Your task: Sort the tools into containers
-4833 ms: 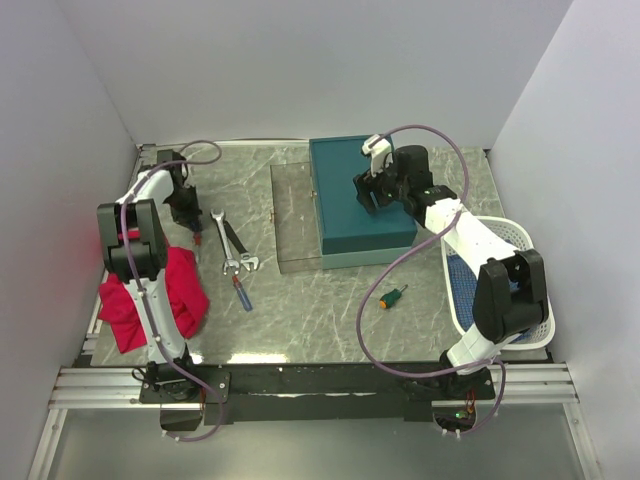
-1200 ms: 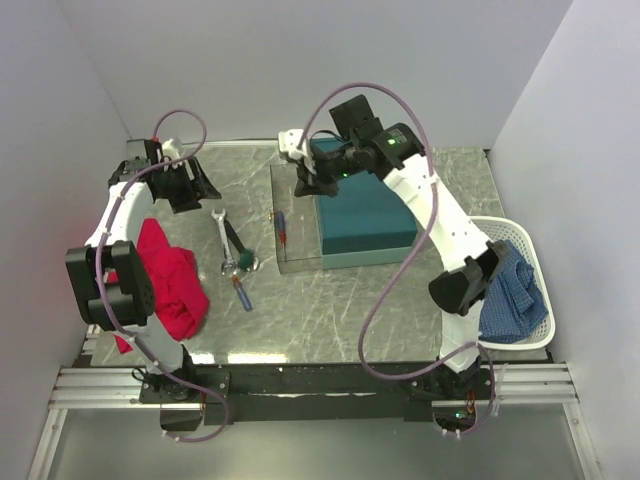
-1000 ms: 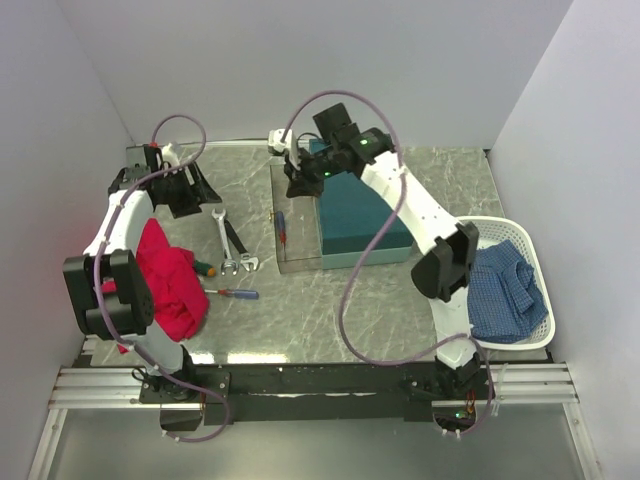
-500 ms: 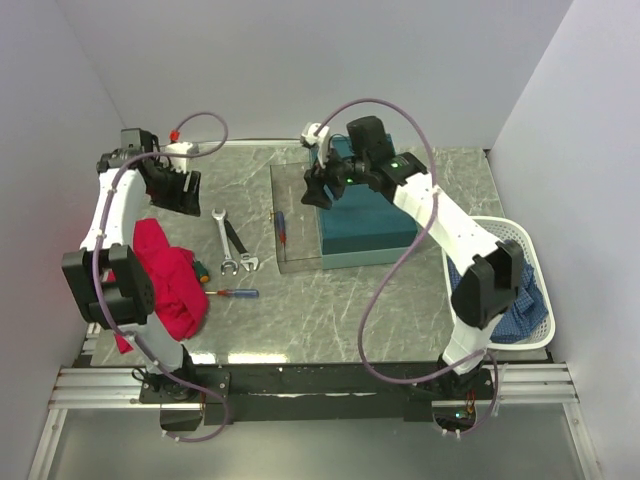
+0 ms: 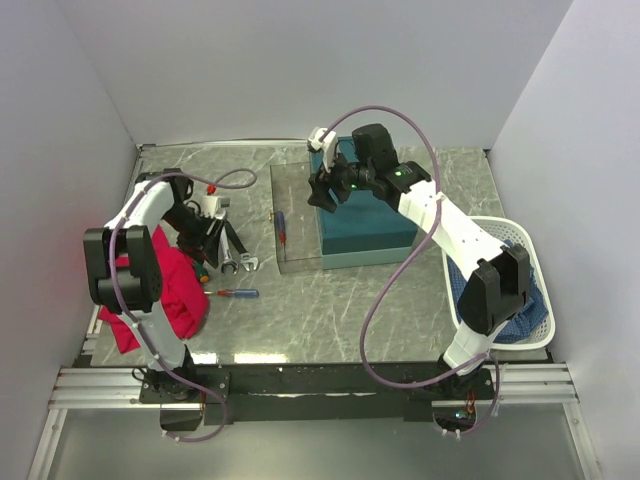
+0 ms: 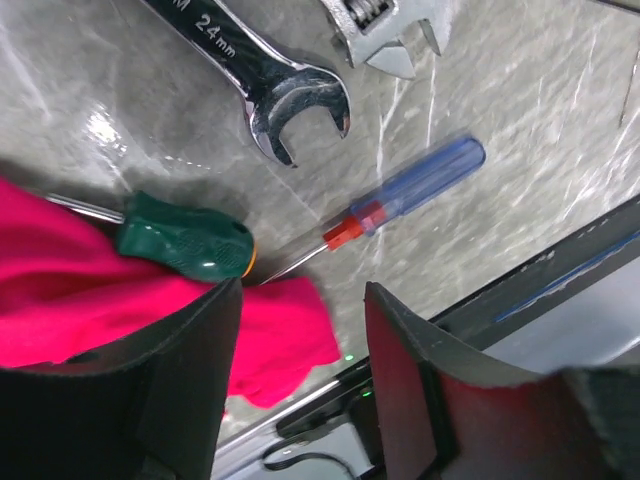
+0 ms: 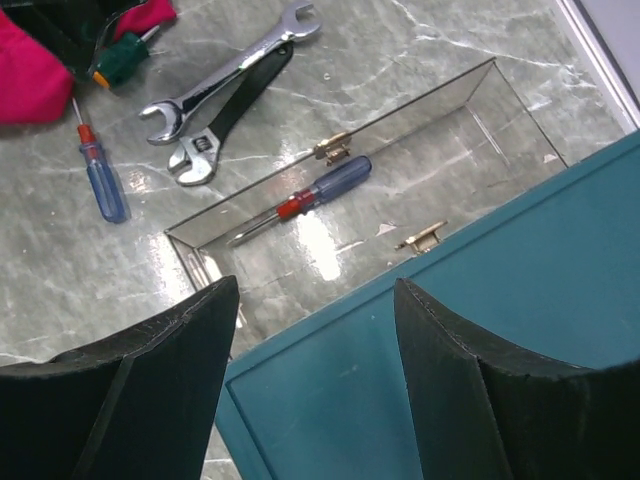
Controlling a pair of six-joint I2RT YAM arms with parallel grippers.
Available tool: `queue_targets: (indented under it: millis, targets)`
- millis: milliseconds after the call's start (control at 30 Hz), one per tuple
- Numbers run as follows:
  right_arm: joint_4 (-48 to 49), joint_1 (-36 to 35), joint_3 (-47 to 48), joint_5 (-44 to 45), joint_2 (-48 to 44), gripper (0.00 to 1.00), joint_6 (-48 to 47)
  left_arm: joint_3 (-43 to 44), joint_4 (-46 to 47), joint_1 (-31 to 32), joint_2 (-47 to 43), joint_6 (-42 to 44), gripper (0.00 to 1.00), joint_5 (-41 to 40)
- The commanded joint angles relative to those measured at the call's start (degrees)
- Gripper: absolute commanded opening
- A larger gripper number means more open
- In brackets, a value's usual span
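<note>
Two silver wrenches [image 5: 234, 250] lie side by side on the table, seen close up as an open-end wrench [image 6: 270, 85] and an adjustable wrench [image 6: 385, 25]. A red-and-blue screwdriver [image 5: 233, 293] lies in front of them. A stubby green screwdriver [image 6: 185, 240] rests at the edge of the red cloth [image 5: 165, 290]. A second red-and-blue screwdriver [image 7: 310, 195] lies on the box's clear lid [image 5: 295, 225], folded flat beside the teal box [image 5: 370, 220]. My left gripper [image 6: 300, 390] hovers open over the stubby screwdriver and cloth. My right gripper [image 7: 315, 390] hangs open above the box's left edge, empty.
The white basket [image 5: 520, 232] at the right holds blue cloth [image 5: 520, 310]. White walls close in the left, back and right. The left arm's cable loops over the wrenches. A black rail runs along the near table edge.
My left gripper swung from the back-left corner forward to the wrenches, its jaws now part open. My right gripper closed slightly and shifted from above the lid to above the box edge.
</note>
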State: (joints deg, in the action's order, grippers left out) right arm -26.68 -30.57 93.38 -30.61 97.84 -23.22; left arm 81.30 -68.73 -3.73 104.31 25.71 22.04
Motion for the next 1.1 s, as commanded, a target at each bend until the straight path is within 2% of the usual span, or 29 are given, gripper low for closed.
queue_targets:
  millis: [0,100,267,533,700,867,967,1067]
  targets:
    - [1.0,1.0,0.3,0.3,-2.7,0.71,-0.9,-2.0,3.7,-0.2,0.3,-6.5,0.56,-0.6]
    - [0.6,1.0,1.1,0.3,-2.1,0.71,-1.3,-3.1,4.8,-0.3,0.5,-8.5,0.53,-2.6]
    - [0.9,1.0,1.2,0.7,-1.9,0.71,-1.4,-4.2,7.5,-0.5,-0.1,-11.2,0.57,-6.4]
    - [0.3,1.0,0.1,1.5,-2.2,0.71,-2.4,-5.2,8.9,-1.9,2.6,-14.5,0.55,-11.8]
    - [0.5,1.0,0.5,1.6,-1.7,0.71,-2.5,-6.3,9.8,-2.0,5.2,-15.6,0.53,-11.9]
    - [0.3,1.0,0.7,1.5,-1.3,0.71,-2.5,-3.5,10.1,-0.6,8.8,-15.3,0.52,-9.8]
    - [0.4,1.0,0.5,1.8,-1.4,0.71,-2.5,-1.2,10.1,1.3,10.8,-15.3,0.47,-8.5]
    - [0.5,1.0,0.1,2.0,-1.7,0.71,-2.6,1.6,8.9,2.3,12.1,-15.5,0.33,-6.8]
